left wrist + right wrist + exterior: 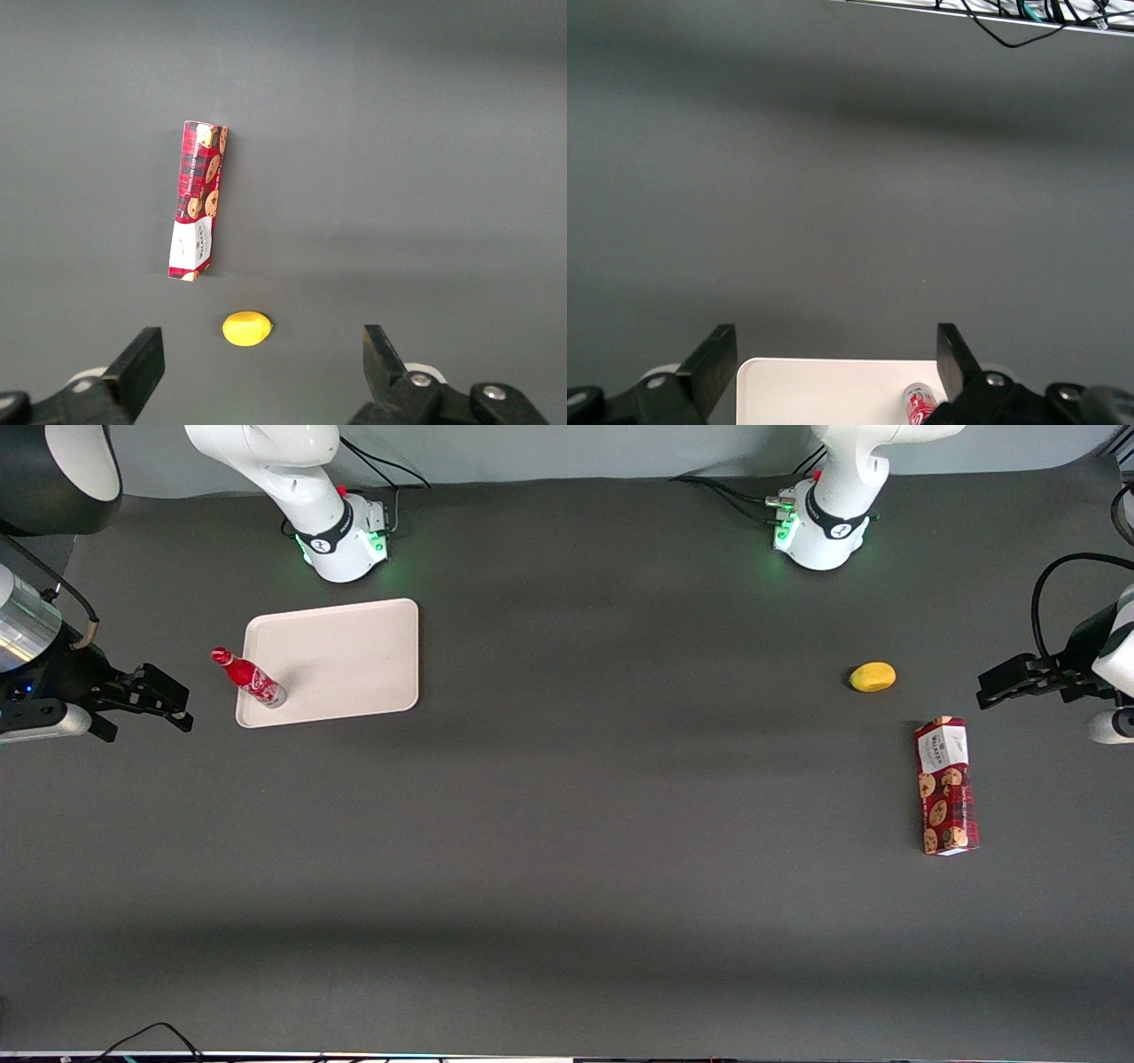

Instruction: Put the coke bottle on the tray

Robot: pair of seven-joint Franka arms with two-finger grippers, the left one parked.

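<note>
Gripper [164, 701] hangs wide open and empty, beside the tray [354, 646]. The coke bottle [250, 677] stands on the tray's corner nearest it — upright. Dark table [567, 850] — a cookie box [946, 786] and yellow fruit [873, 677] lie toward the parked arm's end.

desk [567, 824]: matt dark grey, smooth | tray [354, 655]: matt beige plastic look | coke bottle [250, 677] on tray's edge: glossy red, silvery base | pincer [164, 700] off the tray, fingers apart: matt black
</note>
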